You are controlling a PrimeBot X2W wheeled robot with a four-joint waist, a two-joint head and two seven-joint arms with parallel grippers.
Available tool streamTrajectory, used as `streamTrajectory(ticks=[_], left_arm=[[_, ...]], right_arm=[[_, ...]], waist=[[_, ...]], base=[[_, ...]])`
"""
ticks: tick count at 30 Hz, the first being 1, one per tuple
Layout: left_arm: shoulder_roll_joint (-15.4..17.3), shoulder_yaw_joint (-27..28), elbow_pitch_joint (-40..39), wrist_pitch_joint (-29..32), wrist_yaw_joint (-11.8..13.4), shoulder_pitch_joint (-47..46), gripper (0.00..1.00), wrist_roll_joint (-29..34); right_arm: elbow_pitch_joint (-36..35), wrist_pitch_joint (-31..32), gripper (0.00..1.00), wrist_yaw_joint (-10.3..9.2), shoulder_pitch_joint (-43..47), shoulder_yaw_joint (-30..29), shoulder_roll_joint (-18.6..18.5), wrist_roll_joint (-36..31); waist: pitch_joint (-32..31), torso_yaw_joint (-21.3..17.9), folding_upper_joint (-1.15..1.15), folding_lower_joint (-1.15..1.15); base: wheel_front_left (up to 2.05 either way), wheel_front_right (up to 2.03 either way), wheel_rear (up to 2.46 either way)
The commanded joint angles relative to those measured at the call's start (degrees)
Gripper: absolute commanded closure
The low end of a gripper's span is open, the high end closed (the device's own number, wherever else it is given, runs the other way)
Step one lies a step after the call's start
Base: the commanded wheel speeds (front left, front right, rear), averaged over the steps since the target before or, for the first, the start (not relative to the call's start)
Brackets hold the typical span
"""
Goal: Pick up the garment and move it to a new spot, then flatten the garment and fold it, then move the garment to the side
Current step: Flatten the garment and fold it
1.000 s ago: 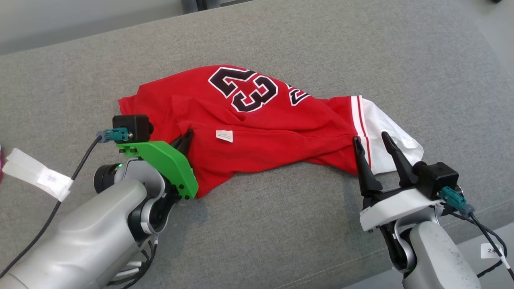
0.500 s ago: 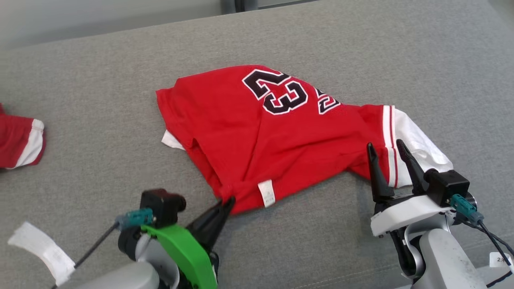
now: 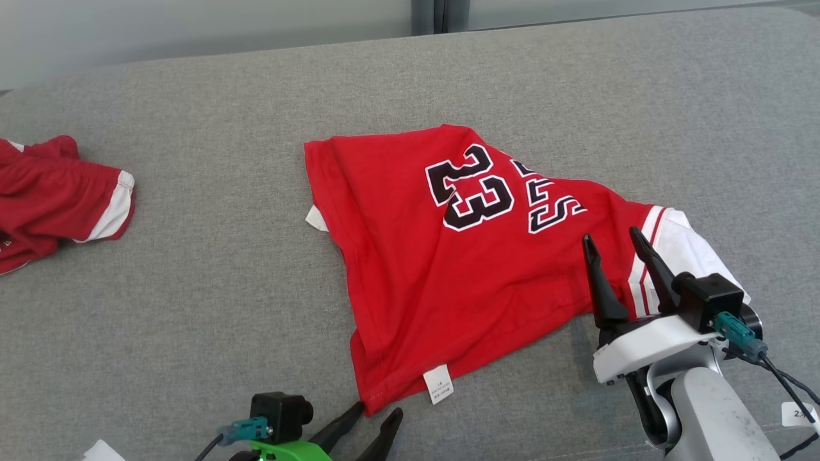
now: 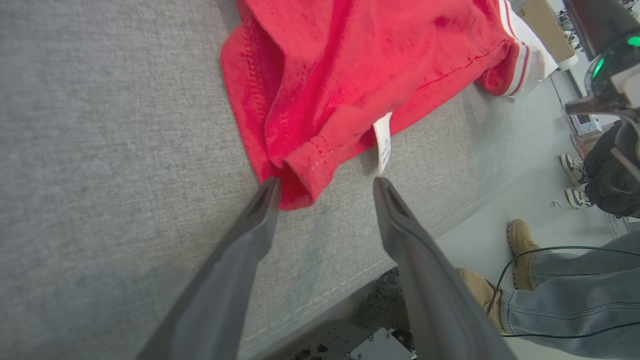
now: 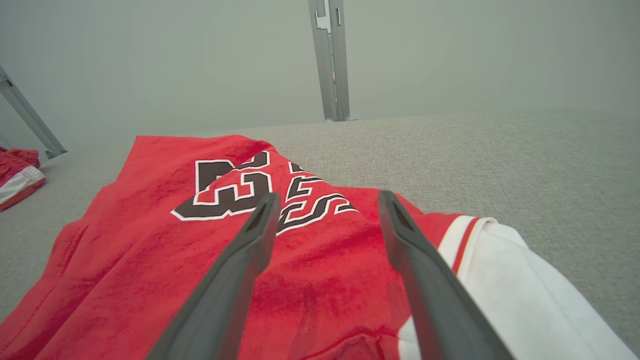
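Care label print illegible; left pincer mostly beyond bottom edge.

One red jersey, one other red garment, one left hand, one right hand.

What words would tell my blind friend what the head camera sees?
A red cloth jersey numbered 23 lies spread on a grey fabric surface. The open left gripper is at its near corner, the open right gripper by its white sleeve. Another red-and-white garment lies far left.
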Motion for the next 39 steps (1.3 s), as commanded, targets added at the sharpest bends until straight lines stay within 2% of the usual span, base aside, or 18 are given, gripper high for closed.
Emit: streamTrajectory(ticks=[1,10,14,16,22,27,30,35,36,37,39], left_arm=[[-0.05,0.85,0.32,-0.38,-0.18,1.16,0.0,-0.75],[3.12,9.61,-5.7,-0.91,-2.65,3.98,0.0,-9.41],[3.01,14.02,-4.39,-0.32,-1.05,1.76,0.0,-13.08],[1.74,14.42,-2.16,0.98,-0.52,-0.11,0.0,-13.7],[-2.88,15.93,6.04,7.08,-1.67,-4.34,0.0,-19.12],[-3.55,14.84,11.61,9.63,-0.83,-6.85,0.0,-18.18],[-4.31,13.66,15.1,11.65,-1.2,-7.78,0.0,-17.74],[-6.8,13.09,18.33,14.68,-4.07,-8.98,0.0,-19.23],[-7.29,13.25,18.99,14.66,-4.53,-9.48,0.22,-19.18],[-7.88,13.57,19.66,14.69,-5.24,-9.85,1.0,-19.51],[-8.26,13.3,20.76,15.33,-6.83,-10.81,1.0,-18.89]], right_arm=[[0.1,-0.17,0.0,0.01,0.72,0.19,-0.41,0.16],[-0.23,-0.17,0.0,0.01,1.19,0.27,-1.02,0.21],[-0.28,-0.17,0.0,0.01,0.99,0.53,-0.88,0.06],[-0.1,-0.17,0.0,0.01,0.6,0.97,-0.73,0.02],[-0.11,-0.17,0.0,0.01,-0.7,2.14,-0.27,0.52],[-0.36,-0.17,0.0,0.01,-0.77,1.83,-0.05,0.64],[-0.47,-0.17,0.0,0.01,-0.55,1.55,0.12,0.68],[-0.45,-0.17,0.0,0.01,-0.97,1.6,0.45,0.72],[-0.4,-0.17,0.0,0.01,-1.07,1.6,0.51,0.76],[-0.38,-0.17,0.0,0.01,-1.19,1.62,0.58,0.78],[-0.32,-0.17,0.0,0.01,-1.3,1.69,0.72,0.79]], waist=[[-0.47,0.05,0.0,0.0],[-1.0,-1.1,0.0,0.0],[-1.0,-1.57,0.0,0.0],[-0.96,-2.01,0.0,0.0],[-0.33,-4.07,0.0,0.0],[0.28,-5.5,0.0,0.0],[0.64,-6.33,0.0,0.0],[1.17,-7.2,0.0,0.0],[1.27,-7.32,0.0,0.0],[1.36,-7.42,0.0,0.0],[1.46,-7.63,0.0,0.0]], base=[[0.0,0.0,0.0],[0.0,0.0,0.0],[0.0,0.0,0.0],[0.0,0.0,0.0],[0.0,0.0,0.0],[0.0,0.0,0.0],[0.0,0.0,0.0],[0.0,0.0,0.0],[0.0,0.0,0.0],[0.0,0.0,0.0],[0.0,0.0,0.0]])
